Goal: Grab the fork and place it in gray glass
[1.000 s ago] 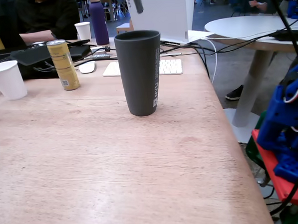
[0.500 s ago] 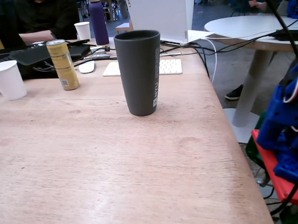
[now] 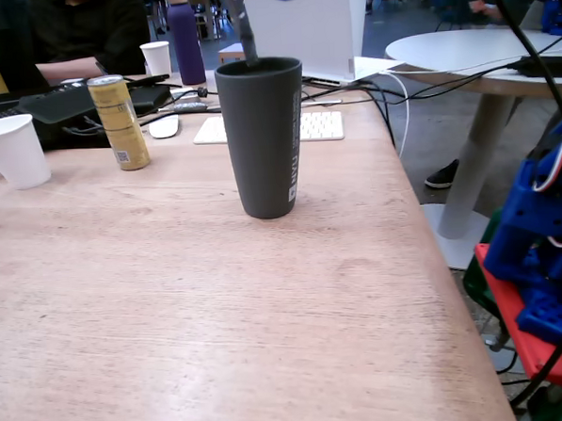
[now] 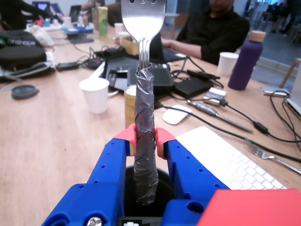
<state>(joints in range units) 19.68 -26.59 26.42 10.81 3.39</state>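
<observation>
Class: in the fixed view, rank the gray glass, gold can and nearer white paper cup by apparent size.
1. gray glass
2. gold can
3. white paper cup
The can and cup look close; distance may skew this.

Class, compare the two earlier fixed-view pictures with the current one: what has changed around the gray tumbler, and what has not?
The fork, clamped in the gripper, has come down from the top edge, its taped handle end now at the gray glass rim. Glass, gold can and white paper cup have not moved.
</observation>
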